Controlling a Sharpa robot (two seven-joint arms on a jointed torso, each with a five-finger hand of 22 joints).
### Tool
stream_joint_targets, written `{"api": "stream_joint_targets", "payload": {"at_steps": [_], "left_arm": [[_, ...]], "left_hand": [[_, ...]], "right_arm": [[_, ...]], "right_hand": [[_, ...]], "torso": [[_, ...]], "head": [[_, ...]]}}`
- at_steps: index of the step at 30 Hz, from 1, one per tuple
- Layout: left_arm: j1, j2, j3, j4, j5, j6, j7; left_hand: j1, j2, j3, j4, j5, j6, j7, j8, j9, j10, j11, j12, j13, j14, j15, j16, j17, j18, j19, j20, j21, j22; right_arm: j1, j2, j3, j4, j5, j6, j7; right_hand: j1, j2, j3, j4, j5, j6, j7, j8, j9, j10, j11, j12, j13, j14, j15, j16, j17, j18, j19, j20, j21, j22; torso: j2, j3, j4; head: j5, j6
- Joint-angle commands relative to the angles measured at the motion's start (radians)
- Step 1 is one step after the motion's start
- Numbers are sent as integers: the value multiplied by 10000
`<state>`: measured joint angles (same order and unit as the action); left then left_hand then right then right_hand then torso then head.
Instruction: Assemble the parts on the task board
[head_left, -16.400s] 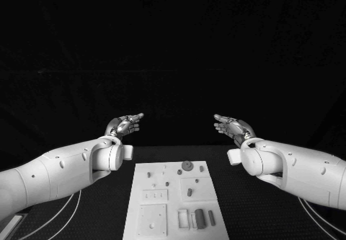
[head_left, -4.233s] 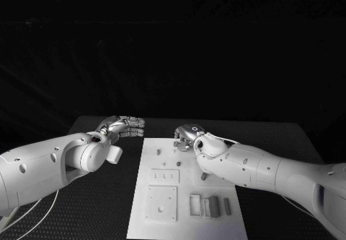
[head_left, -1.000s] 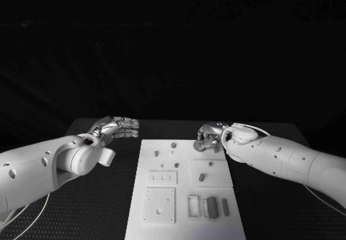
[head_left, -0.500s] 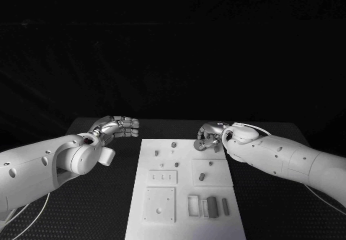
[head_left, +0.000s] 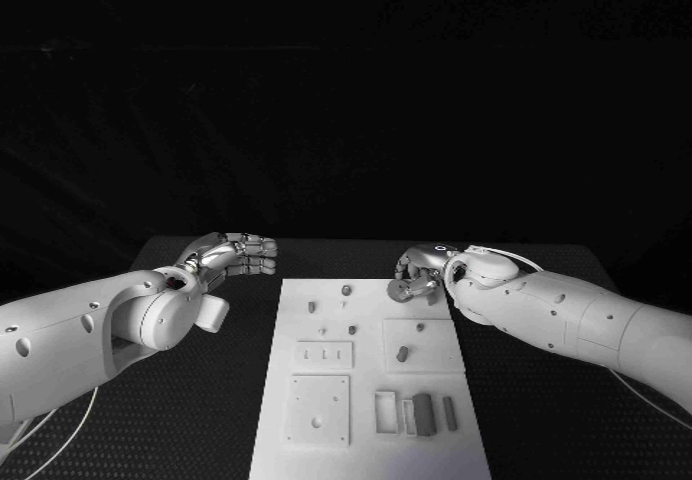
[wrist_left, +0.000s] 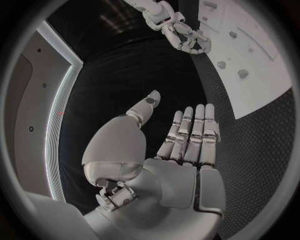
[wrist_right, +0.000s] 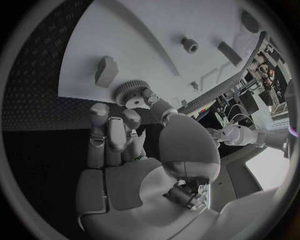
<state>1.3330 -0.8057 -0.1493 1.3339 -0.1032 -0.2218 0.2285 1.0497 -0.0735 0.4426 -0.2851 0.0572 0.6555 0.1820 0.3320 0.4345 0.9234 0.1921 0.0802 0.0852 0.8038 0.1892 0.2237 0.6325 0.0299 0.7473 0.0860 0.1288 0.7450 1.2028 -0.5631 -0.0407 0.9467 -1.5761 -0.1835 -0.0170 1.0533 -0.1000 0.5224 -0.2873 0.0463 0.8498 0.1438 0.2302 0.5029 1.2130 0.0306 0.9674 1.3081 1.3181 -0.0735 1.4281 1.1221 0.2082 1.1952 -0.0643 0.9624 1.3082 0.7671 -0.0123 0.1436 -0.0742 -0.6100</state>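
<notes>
The white task board (head_left: 368, 380) lies in the middle of the black table. My right hand (head_left: 421, 270) hovers at the board's far right corner and reaches around a small toothed gear (head_left: 400, 292), not yet gripping it. In the right wrist view the gear (wrist_right: 131, 93) sits at the fingertips on the board (wrist_right: 144, 45). My left hand (head_left: 231, 254) hangs over the table left of the board's far end, fingers straight and together, thumb apart, holding nothing (wrist_left: 181, 145). Small pegs (head_left: 348, 290) and a short block (head_left: 402, 353) stand on the board.
Several long pieces (head_left: 423, 412) lie in slots at the board's near right. Two recessed square plates (head_left: 320, 408) take up its near left. Black table (head_left: 173, 420) runs along both sides of the board.
Over 16 s the right hand came down and reached the gear at the board's far end. In the last second both hands hardly moved.
</notes>
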Motion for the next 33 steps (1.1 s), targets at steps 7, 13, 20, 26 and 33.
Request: {"api": "stream_joint_targets", "payload": {"at_steps": [7, 13, 20, 26, 33], "left_arm": [[13, 26, 8, -8, -43, 163, 81], [12, 29, 8, -5, -43, 165, 78], [12, 21, 7, -13, -43, 168, 71], [11, 7, 7, -10, -43, 173, 54], [12, -25, 7, 20, -43, 162, 41]], "left_hand": [[-14, 75, -46, -2, -41, 17, 299, -55, -13, 61, 0, -59, -3, -44, 40, -47, 10, 184, 2, 61, -72, 14], [-15, 76, -47, -2, -41, 16, 298, -57, -14, 59, 0, -62, -4, -44, 40, -48, 10, 185, 2, 61, -73, 15], [-17, 80, -48, 0, -41, 14, 298, -59, -15, 58, 1, -65, -5, -44, 41, -48, 10, 185, 3, 62, -74, 16], [-19, 82, -49, 2, -41, 13, 298, -60, -16, 57, 1, -67, -6, -43, 41, -49, 11, 185, 3, 63, -75, 17], [-21, 83, -51, 3, -41, 11, 297, -63, -17, 54, 1, -71, -7, -43, 41, -50, 11, 185, 3, 63, -77, 18]], "right_arm": [[-110, -51, -56, 16, -100, 367, -70], [-137, -77, -56, 59, -116, 385, -101], [-197, -96, -56, 73, -381, 486, -281], [-296, -45, -56, 9, -585, 589, -361], [-406, 0, -57, -54, -940, 534, -460]], "right_hand": [[49, -94, -75, -6, 30, -117, 67, -80, -53, -113, 58, 65, 43, -56, 21, 37, -23, 535, -79, -5, 28, 191], [131, 37, -43, -17, 31, 36, 71, 5, -23, -130, 65, 102, 14, -60, 34, 57, -23, 536, -87, -3, 36, 188], [228, 320, -50, -31, 30, 442, -21, 233, 85, -131, -18, 171, -46, -31, -35, 109, 12, 536, -91, 7, 77, 196], [376, 405, -51, -58, 30, 563, -82, 304, 137, -125, -77, 197, -87, -30, -93, 122, 3, 536, -110, -4, 98, 200], [360, 436, -111, -38, 30, 595, -107, 324, 162, -114, -100, 209, -123, -26, -116, 130, -3, 536, -115, 6, 116, 200]], "torso": [[-6, 0, 11], [-1, -2, 5], [-4, -7, 22], [-6, -10, 22], [5, -9, 24]], "head": [[-25, -9], [-29, -10], [-39, -37], [-39, -61], [-57, -99]]}}
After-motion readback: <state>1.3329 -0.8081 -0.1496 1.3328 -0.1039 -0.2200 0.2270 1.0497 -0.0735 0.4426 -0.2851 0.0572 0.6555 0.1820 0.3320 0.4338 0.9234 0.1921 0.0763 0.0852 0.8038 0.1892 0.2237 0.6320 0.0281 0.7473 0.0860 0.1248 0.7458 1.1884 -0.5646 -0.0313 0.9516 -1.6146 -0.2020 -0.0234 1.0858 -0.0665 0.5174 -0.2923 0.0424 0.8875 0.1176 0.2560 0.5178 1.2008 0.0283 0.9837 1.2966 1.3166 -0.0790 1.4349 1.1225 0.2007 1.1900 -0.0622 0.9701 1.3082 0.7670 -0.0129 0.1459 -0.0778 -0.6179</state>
